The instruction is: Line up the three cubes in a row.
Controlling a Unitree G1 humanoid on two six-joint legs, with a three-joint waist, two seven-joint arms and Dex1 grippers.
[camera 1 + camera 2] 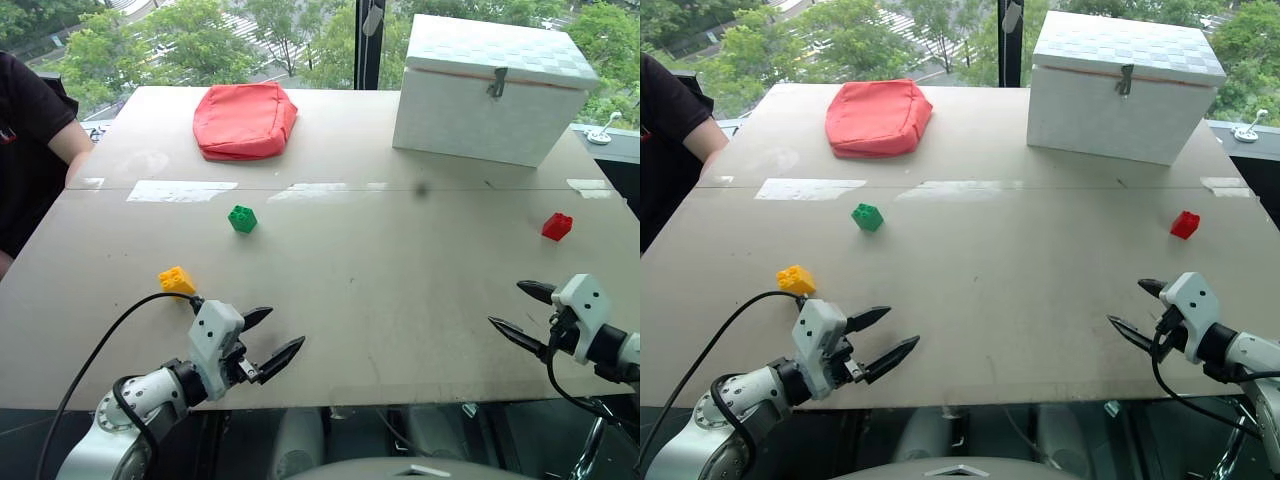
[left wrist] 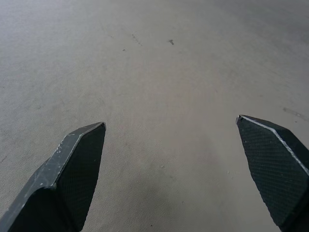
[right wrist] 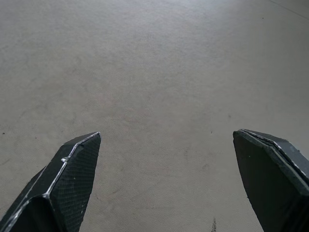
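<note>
Three small studded cubes lie apart on the grey table (image 1: 380,270). The green cube (image 1: 242,218) sits left of the middle, the yellow-orange cube (image 1: 177,281) nearer the front left, and the red cube (image 1: 557,226) far to the right. My left gripper (image 1: 284,331) hovers open over the front edge, to the right of the yellow-orange cube, with nothing between its fingers (image 2: 72,169). Over the front right edge my right gripper (image 1: 510,308) stands open and empty, in front of the red cube; bare tabletop lies between its fingers (image 3: 67,179).
A red cushion-like pouch (image 1: 243,120) lies at the back left and a large white latched box (image 1: 490,88) stands at the back right. A person in a dark sleeve (image 1: 30,150) sits at the table's left side. A black cable (image 1: 100,345) trails from my left wrist.
</note>
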